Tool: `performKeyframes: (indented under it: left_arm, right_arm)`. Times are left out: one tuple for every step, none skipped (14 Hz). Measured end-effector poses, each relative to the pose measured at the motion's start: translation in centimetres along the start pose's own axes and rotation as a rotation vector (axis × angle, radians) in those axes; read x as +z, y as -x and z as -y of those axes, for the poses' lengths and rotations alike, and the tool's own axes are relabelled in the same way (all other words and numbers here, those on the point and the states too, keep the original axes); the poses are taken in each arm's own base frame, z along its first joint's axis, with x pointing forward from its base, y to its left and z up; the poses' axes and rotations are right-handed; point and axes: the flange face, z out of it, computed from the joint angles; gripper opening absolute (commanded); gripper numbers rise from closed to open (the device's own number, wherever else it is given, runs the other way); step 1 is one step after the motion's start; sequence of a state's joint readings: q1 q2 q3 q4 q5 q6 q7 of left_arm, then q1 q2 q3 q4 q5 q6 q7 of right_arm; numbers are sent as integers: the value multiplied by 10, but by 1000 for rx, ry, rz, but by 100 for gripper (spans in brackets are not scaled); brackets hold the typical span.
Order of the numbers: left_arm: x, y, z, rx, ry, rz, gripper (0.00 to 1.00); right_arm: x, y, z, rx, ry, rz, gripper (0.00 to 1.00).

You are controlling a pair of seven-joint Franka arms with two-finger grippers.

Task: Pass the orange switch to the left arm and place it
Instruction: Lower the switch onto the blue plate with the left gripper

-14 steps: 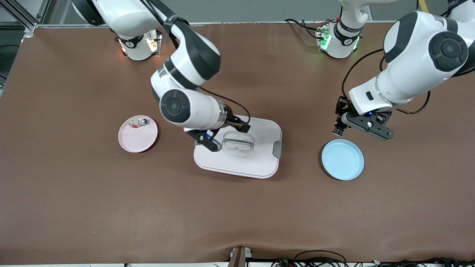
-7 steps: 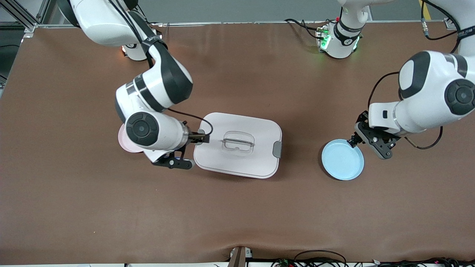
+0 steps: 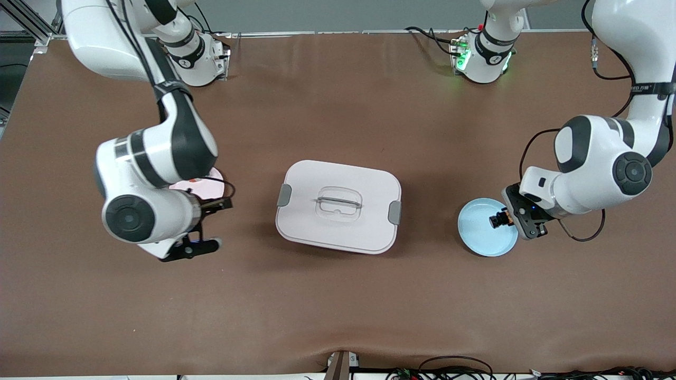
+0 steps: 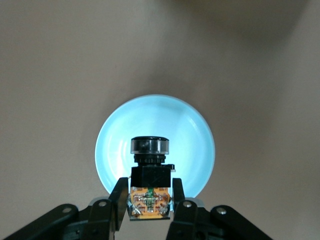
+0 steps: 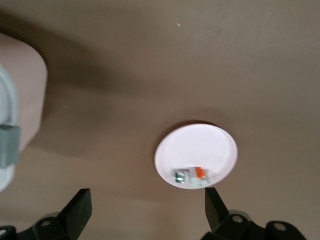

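The left tool [image 4: 150,207] was clamped on the orange switch [image 4: 149,176] over the blue plate [image 4: 200,130]; lowering it straight down before releasing seemed wise. The right tool [image 5: 145,210], fingers apart, hung above the pink plate [image 5: 200,145], clear of the box [image 3: 338,179].

High front view; two down-facing wrist views
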State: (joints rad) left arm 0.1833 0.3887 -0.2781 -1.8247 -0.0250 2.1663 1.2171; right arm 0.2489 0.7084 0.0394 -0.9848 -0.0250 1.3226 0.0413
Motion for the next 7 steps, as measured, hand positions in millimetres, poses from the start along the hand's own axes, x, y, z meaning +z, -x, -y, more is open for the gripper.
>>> performKeyframes:
  left_arm:
    - [13,10,2,10,-3,-5,0]
    - [26,17,2,15,-6,-8,0]
    - [38,20,0,16,-12,-12,0]
    - [50,22,-4,17,-19,-15,0]
    - [59,22,-9,20,-26,-18,0]
    - [67,23,-13,26,-29,-19,0]
    - [72,24,-16,35,-29,-19,0]
  right_arm:
    - [-7,7,-19,-3,-7,10,100]
    - [-14,16,-37,1,-16,22,100]
    - [-20,25,-53,14,-25,38,100]
    - [-26,35,-68,31,-31,57,100]
    - [-31,44,-82,49,-28,71,100]
    - [-39,54,-95,69,-17,79,100]
    - [-47,64,-107,87,-9,80,100]
